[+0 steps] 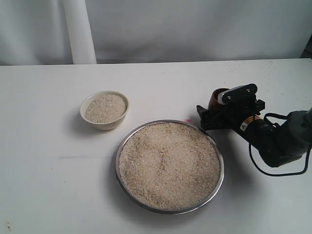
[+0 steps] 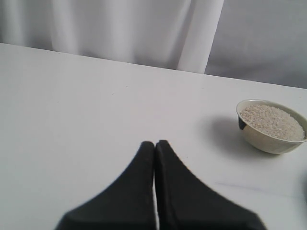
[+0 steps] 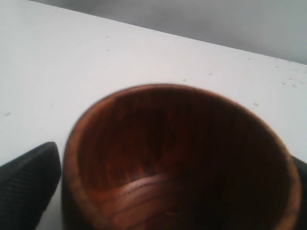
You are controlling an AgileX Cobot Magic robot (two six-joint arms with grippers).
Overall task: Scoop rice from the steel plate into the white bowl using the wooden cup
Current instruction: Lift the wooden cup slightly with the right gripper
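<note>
The right gripper (image 1: 214, 108) is standing spread wide, its fingers (image 3: 29, 187) flanking the wooden cup (image 3: 182, 158); whether they touch it I cannot tell. The cup is sitting upright on the table (image 1: 48, 195), just right of the steel plate (image 1: 222, 161). The left gripper (image 2: 155, 143) is pressing shut, empty.

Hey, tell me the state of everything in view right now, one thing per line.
white bowl: upright, filled with rice.
steel plate: nearly full of rice.
wooden cup: upright, empty.
right end effector: open, straddling the wooden cup.
left end effector: shut, holding nothing.
</note>
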